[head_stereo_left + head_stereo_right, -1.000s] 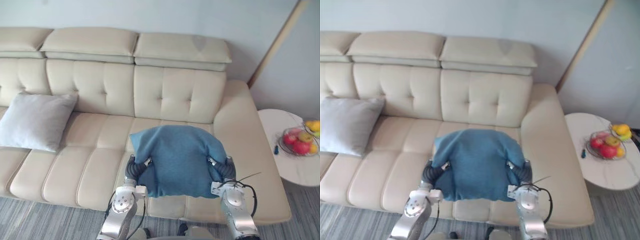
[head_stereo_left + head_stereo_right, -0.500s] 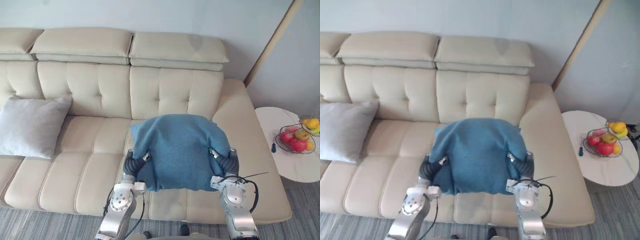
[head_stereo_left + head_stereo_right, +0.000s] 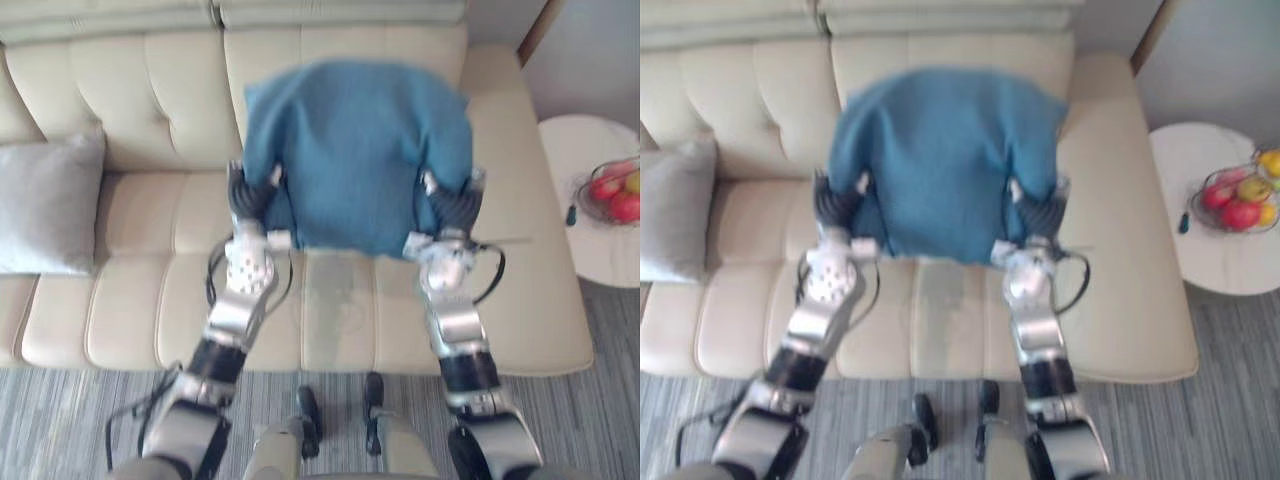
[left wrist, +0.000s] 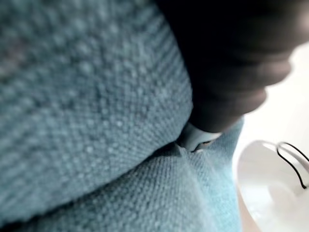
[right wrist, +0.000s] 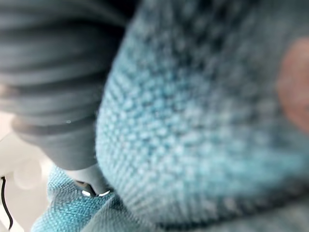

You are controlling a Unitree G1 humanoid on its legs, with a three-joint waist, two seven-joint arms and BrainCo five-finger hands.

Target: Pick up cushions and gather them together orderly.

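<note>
A grey cushion [image 3: 45, 205] is seen leaning against the back of the sofa [image 3: 130, 300] at the far left. The left hand [image 3: 247, 195] is pressed to one lower side of the blue cushion [image 3: 355, 150], which is held up above the seat, and the right hand [image 3: 458, 205] to the other. Both hands are closed on it. A fruit bowl [image 3: 612, 192] is set on the round side table [image 3: 598, 255].

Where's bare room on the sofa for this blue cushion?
The cream leather sofa's seat is bare between the grey fabric cushion and the held blue knitted cushion, and at its right end. Its left end is taken.
</note>
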